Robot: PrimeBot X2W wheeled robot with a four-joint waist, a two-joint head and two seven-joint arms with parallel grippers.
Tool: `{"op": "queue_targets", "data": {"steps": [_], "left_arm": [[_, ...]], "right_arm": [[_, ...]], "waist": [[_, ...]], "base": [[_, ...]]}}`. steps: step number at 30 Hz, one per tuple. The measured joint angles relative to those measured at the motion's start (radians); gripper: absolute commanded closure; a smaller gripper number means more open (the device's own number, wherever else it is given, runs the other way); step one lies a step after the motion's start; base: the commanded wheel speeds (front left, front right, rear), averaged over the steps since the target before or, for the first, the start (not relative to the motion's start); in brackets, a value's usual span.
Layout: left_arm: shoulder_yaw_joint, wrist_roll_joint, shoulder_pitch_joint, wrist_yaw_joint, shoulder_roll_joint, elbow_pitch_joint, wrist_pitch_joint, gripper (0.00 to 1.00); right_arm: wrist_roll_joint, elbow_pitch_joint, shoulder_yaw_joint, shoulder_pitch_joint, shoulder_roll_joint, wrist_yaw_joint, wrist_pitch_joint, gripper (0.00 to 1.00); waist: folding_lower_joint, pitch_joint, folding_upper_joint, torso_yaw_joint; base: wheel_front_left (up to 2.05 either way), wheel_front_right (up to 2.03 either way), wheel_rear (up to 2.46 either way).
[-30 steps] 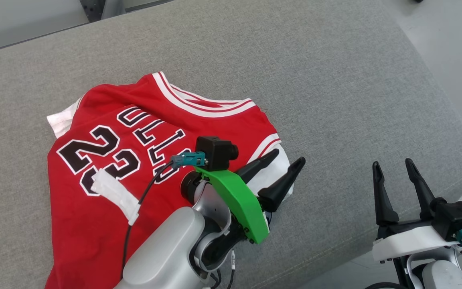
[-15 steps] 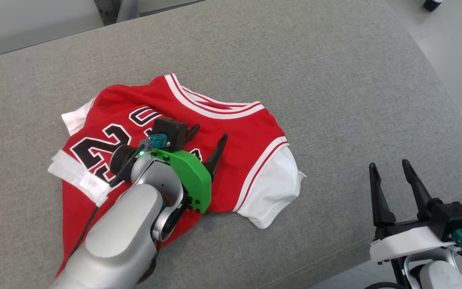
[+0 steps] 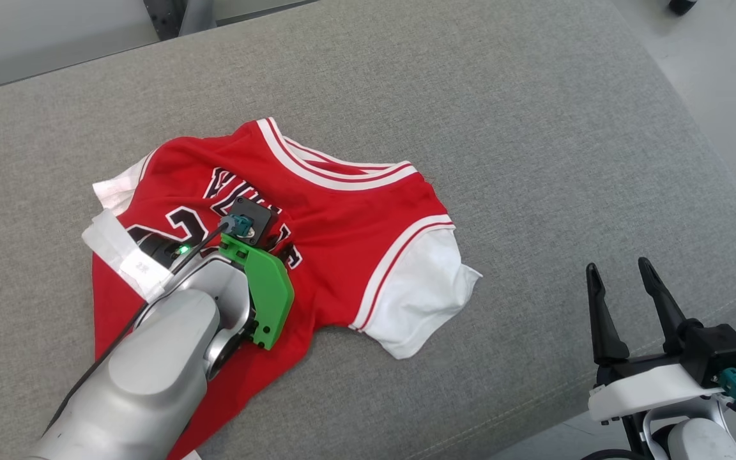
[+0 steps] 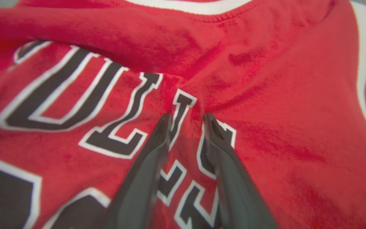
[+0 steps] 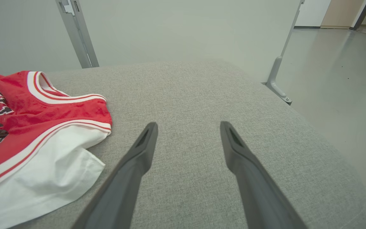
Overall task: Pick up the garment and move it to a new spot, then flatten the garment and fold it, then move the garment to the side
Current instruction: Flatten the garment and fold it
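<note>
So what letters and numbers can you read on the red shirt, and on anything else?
"UL": big black letters on the red jersey, left wrist view; the next letters bunch up at the left gripper, unreadable.
"2": on the jersey, head view, partly hidden by the arm.
White tag on the cable: print too small to read.

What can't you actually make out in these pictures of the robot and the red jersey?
- Head view: the left arm covers much of the lower half of the jersey.
- Left wrist view: the lettering is blurred and cut off by the edges.
- Left gripper: whether it truly pinches the cloth is unclear.
</note>
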Motion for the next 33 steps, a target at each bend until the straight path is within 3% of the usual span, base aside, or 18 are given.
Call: {"op": "queue_targets", "data": {"steps": [6, 18, 20, 21, 27, 33], "left_arm": [[-0.001, 0.017, -0.027, -0.009, -0.001, 0.036, -0.074, 1.0], [0.046, 0.03, -0.103, 0.037, 0.001, 0.134, -0.229, 1.0], [0.057, 0.013, -0.101, 0.033, -0.012, 0.14, -0.245, 0.49], [0.072, -0.004, -0.095, 0.032, -0.021, 0.136, -0.26, 0.0], [0.178, -0.106, -0.038, 0.052, -0.034, 0.009, -0.389, 0.0], [0.243, -0.118, 0.106, 0.127, 0.039, -0.23, -0.477, 0.0]], "right_arm": [[0.0, -0.002, -0.005, -0.002, 0.0, 0.0, 0.0, 0.0], [-0.002, 0.009, 0.002, -0.005, 0.0, 0.0, 0.0, 0.0], [-0.005, 0.011, 0.0, -0.005, 0.0, 0.0, 0.0, 0.0], [-0.006, 0.011, -0.001, -0.005, 0.0, 0.0, 0.0, 0.0], [-0.034, -0.025, -0.036, 0.008, 0.0, 0.0, 0.0, 0.0], [-0.075, -0.085, -0.08, 0.021, 0.0, 0.0, 0.0, 0.0]], "waist": [[0.0, 0.003, 0.0, 0.007], [0.0, -0.007, 0.0, 0.016], [0.0, -0.012, 0.0, 0.016], [0.0, -0.015, 0.0, 0.017], [0.0, -0.035, 0.0, 0.033], [0.0, -0.066, 0.0, 0.071]], "base": [[0.0, 0.0, 0.0], [0.0, 0.0, 0.0], [0.0, 0.0, 0.0], [0.0, 0.0, 0.0], [0.0, 0.0, 0.0], [0.0, 0.0, 0.0]]}}
